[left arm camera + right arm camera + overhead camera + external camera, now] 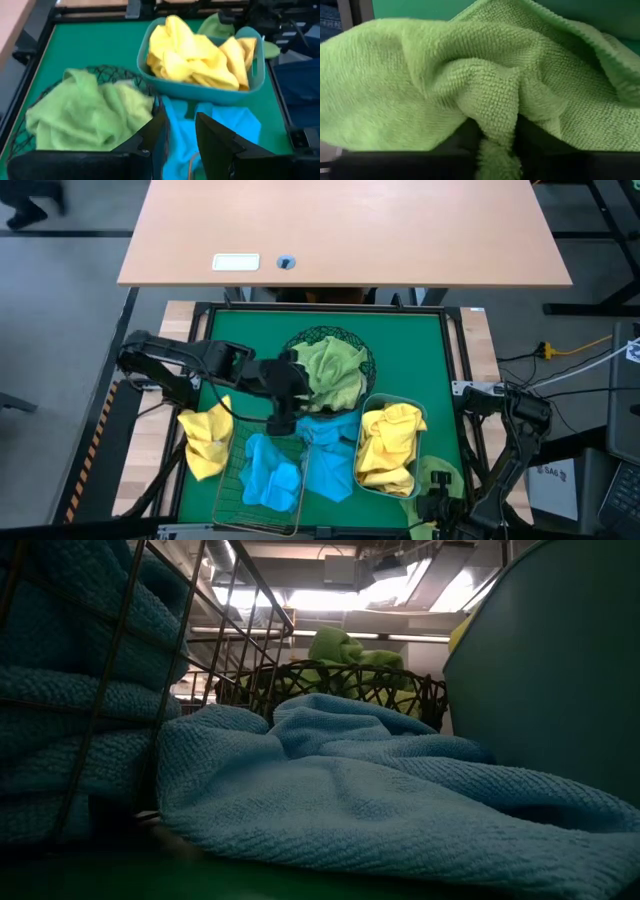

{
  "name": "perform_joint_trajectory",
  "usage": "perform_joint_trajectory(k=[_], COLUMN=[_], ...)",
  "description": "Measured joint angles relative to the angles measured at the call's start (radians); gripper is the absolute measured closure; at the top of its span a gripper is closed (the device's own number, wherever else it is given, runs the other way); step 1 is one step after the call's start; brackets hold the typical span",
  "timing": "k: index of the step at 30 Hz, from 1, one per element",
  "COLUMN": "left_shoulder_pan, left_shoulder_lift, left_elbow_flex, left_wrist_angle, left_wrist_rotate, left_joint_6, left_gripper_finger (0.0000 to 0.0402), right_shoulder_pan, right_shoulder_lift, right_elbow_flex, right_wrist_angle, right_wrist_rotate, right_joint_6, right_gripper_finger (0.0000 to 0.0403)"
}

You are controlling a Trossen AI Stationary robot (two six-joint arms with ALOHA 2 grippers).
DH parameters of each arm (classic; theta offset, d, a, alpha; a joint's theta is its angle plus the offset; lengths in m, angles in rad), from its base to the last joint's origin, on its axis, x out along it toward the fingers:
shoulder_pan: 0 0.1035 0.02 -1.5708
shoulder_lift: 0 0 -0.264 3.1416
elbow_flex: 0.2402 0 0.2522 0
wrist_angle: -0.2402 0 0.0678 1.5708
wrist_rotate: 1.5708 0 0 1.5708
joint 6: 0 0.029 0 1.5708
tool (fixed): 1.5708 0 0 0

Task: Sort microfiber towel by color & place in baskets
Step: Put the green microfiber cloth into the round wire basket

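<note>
Green felt covers the work mat (400, 350), where towels sit partly sorted among three containers. Light green towels (335, 370) fill the round black wire-mesh bowl (362, 345) at the mat's far middle. Bright yellow towels (390, 445) are heaped in the translucent bluish plastic tub (420, 415) on the right. One sky blue towel (270, 472) lies inside the rectangular copper-coloured wire basket (232, 495) at the near edge, and a second blue towel (330, 448) sprawls on the mat between that basket and the tub, touching both. A loose yellow towel (207, 440) rests on the mat just beside the basket's left side.

Reaching in from the left, the left gripper (283, 418) hangs over the blue cloth on the mat, just in front of the bowl; its wrist view shows its two dark fingers (220, 145) standing apart with nothing between them, blue cloth below.

At the near right corner, the right gripper (437, 502) is down on a light green towel (438, 475) lying just beyond the tub's near end. Its wrist view shows a fold of that green cloth (495, 105) pinched between the fingers.
</note>
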Motion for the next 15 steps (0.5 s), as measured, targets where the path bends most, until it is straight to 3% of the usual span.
perform_joint_trajectory(k=[4,11,15], left_shoulder_pan=[0.001,0.002,-0.006], left_shoulder_lift=[-0.049,-0.083,-0.084], left_elbow_flex=[0.0,0.0,-0.029], left_wrist_angle=[-0.062,-0.207,-0.234], left_wrist_rotate=[-0.008,-0.036,-0.056], left_joint_6=[-0.031,-0.124,-0.131], left_gripper_finger=[0.03,0.03,0.03], right_shoulder_pan=[0.0,0.0,0.0], right_shoulder_lift=[-0.001,-0.073,-0.15], right_elbow_flex=[0.0,-0.002,-0.002], right_wrist_angle=[-0.004,-0.015,-0.018], right_wrist_rotate=[-0.002,-0.012,-0.012], right_joint_6=[-0.001,0.0,0.0], right_gripper_finger=[0.0384,0.0357,0.0382])
